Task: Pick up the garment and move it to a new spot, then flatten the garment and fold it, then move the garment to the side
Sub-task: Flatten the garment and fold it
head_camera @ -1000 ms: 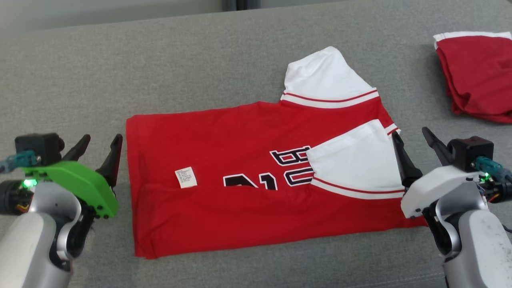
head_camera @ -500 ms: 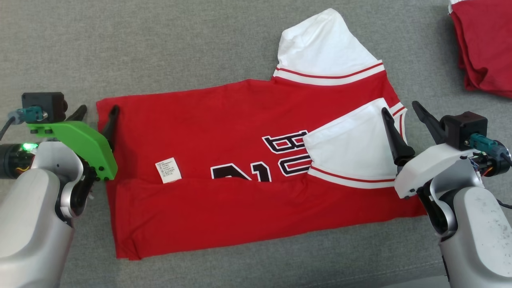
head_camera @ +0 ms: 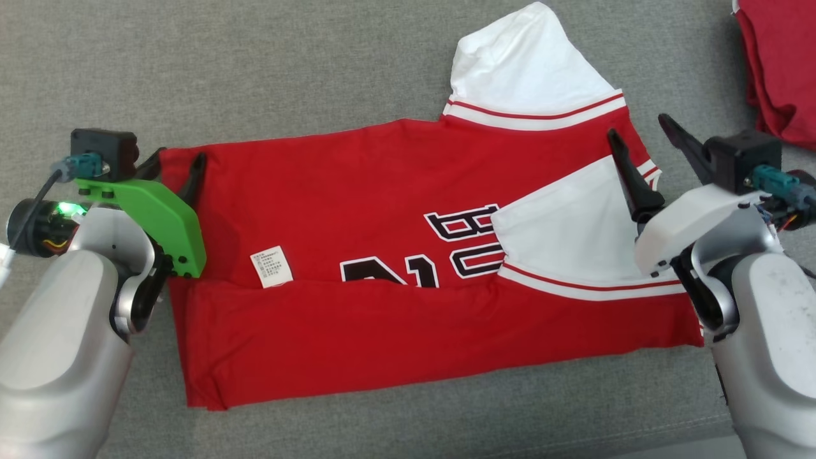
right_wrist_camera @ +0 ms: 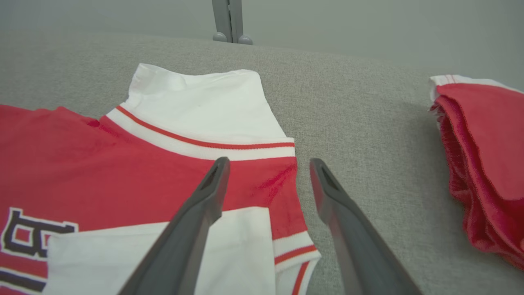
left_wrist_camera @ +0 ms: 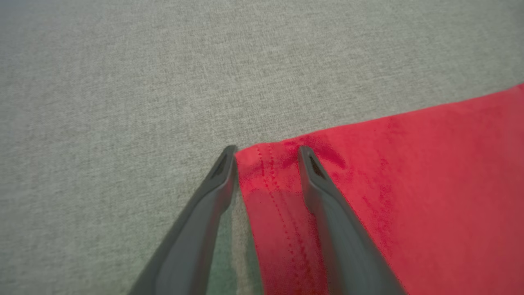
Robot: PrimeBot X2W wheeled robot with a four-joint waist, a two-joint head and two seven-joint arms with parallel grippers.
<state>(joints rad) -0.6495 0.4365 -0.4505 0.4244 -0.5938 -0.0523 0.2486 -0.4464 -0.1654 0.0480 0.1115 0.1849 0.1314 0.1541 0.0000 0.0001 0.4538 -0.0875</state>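
Note:
A red jersey (head_camera: 382, 210) with white sleeves and black lettering lies on the grey surface, its near edge folded up over the front and one white sleeve (head_camera: 567, 242) folded in. My left gripper (head_camera: 175, 167) is open, its fingers straddling the far left hem corner (left_wrist_camera: 266, 164). Open too, my right gripper (head_camera: 637, 131) stands over the jersey's right shoulder edge (right_wrist_camera: 282, 180), one finger above the cloth and the other above bare surface. The far sleeve (right_wrist_camera: 196, 102) lies flat.
A second red garment (head_camera: 778, 64) with white trim lies bunched at the far right, also seen in the right wrist view as a red pile (right_wrist_camera: 483, 155). The grey fabric surface (head_camera: 255, 64) stretches bare beyond the jersey. A metal post (right_wrist_camera: 228, 20) stands past the far edge.
The head camera has tilted down and closer. Both grippers have moved forward, from the jersey's left side and folded-in sleeve to its far left hem corner and right shoulder edge. The jersey lies as before.

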